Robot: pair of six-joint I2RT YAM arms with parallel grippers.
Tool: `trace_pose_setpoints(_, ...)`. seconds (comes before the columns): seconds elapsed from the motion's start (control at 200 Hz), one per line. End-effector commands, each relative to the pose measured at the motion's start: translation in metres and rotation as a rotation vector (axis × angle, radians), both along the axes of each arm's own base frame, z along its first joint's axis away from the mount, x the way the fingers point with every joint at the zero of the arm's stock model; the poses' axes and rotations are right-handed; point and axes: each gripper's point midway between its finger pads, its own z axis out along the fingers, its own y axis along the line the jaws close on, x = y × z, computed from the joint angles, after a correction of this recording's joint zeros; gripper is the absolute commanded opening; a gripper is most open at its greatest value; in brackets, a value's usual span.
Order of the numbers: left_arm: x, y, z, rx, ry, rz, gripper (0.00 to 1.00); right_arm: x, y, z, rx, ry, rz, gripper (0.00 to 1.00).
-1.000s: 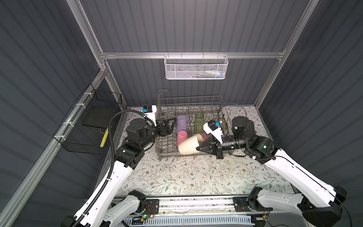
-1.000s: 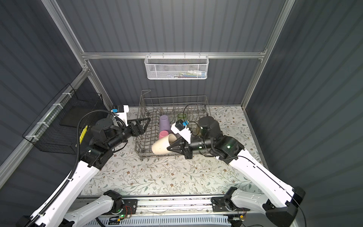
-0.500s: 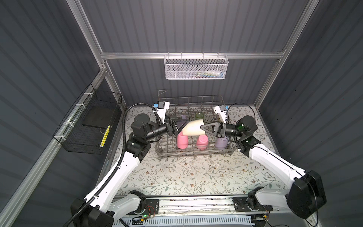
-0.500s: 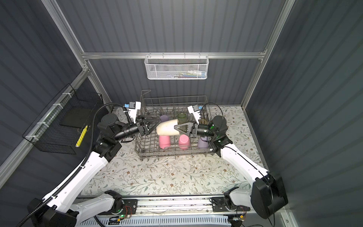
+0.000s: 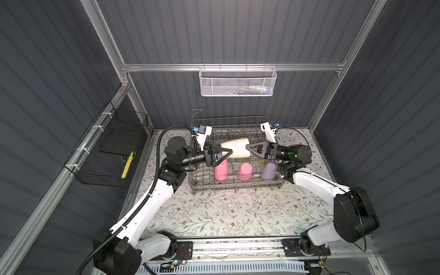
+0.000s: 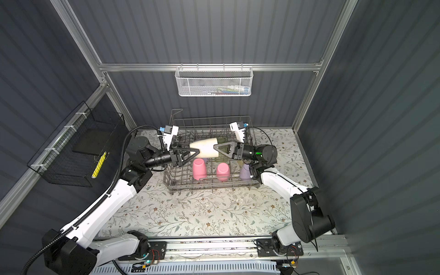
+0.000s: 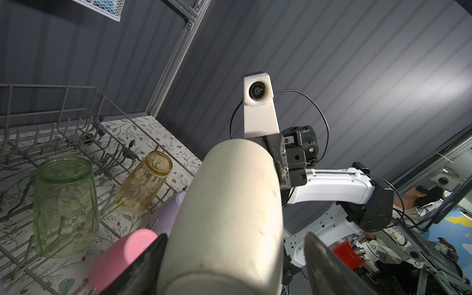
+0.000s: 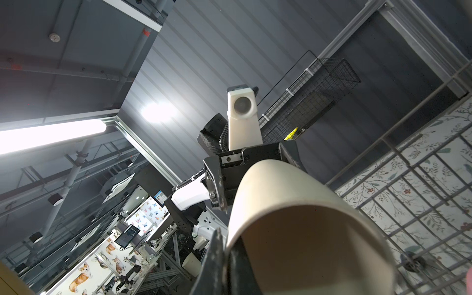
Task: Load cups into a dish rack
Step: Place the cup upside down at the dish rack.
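Note:
A beige cup [image 5: 235, 148] [image 6: 206, 148] lies level in the air above the grey wire dish rack [image 5: 238, 188] [image 6: 209, 185]. My right gripper [image 5: 247, 146] [image 8: 226, 240] is shut on its rim, one finger inside and one outside. My left gripper [image 5: 228, 152] [image 7: 233, 242] is open and straddles the cup's closed end, with a gap at one finger. Upside down in the rack stand two pink cups [image 5: 221, 169] [image 5: 245, 172], two lilac cups [image 5: 269, 171], a clear green glass [image 7: 65, 204] and an amber glass [image 7: 145, 184].
A white mesh basket [image 5: 237, 82] hangs on the back wall above the rack. A black wire basket [image 5: 107, 152] hangs on the left wall. The rack's tall grid sides [image 7: 51, 89] rise around the cups. The floral table [image 5: 226, 214] stretches in front of the rack.
My right gripper has carried the beige cup up from the rack's front to above its middle. My left gripper has moved in around the cup's closed end.

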Motion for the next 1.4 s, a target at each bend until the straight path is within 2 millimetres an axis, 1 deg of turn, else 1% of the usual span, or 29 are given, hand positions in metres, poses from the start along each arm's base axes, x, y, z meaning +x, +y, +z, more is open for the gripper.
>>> trace_pose_setpoints(0.0, -0.004, -0.003, 0.001, -0.005, -0.015, -0.05, 0.81, -0.01, -0.004, 0.021, 0.041, -0.085, 0.019, 0.0)
trace_pose_setpoints(0.17, -0.003, -0.007, -0.003, -0.004, -0.002, -0.076, 0.78, -0.01, 0.003, 0.019, 0.036, -0.074, 0.044, 0.0)
trace_pose_setpoints(0.39, -0.005, -0.005, 0.002, -0.014, -0.016, -0.072, 0.78, -0.01, 0.011, 0.013, 0.026, -0.061, 0.071, 0.0)
trace_pose_setpoints(0.47, -0.006, -0.004, 0.003, -0.015, -0.022, -0.071, 0.78, -0.009, 0.012, 0.011, 0.025, -0.055, 0.071, 0.0)
trace_pose_setpoints(0.585, -0.007, -0.004, 0.002, -0.014, -0.022, -0.071, 0.73, -0.01, 0.012, 0.013, 0.027, -0.059, 0.071, 0.0)
trace_pose_setpoints(0.755, -0.009, -0.002, 0.001, -0.01, -0.024, -0.062, 0.72, -0.012, 0.01, 0.017, 0.034, -0.074, 0.064, 0.0)
trace_pose_setpoints(0.936, -0.012, 0.0, 0.003, -0.008, -0.029, -0.054, 0.69, -0.011, 0.01, 0.015, 0.03, -0.067, 0.066, 0.0)
trace_pose_setpoints(0.981, -0.012, 0.0, 0.004, -0.009, -0.033, -0.054, 0.67, -0.011, 0.01, 0.015, 0.03, -0.066, 0.067, 0.0)
trace_pose_setpoints(1.126, -0.014, 0.001, 0.006, -0.011, -0.037, -0.054, 0.55, -0.011, 0.011, 0.016, 0.027, -0.067, 0.074, 0.0)
trace_pose_setpoints(1.246, -0.015, 0.001, 0.008, -0.013, -0.04, -0.055, 0.52, -0.011, 0.011, 0.016, 0.023, -0.067, 0.079, 0.0)
trace_pose_setpoints(1.396, -0.016, 0.002, 0.01, -0.015, -0.045, -0.051, 0.49, -0.011, 0.009, 0.016, 0.02, -0.07, 0.076, 0.17)
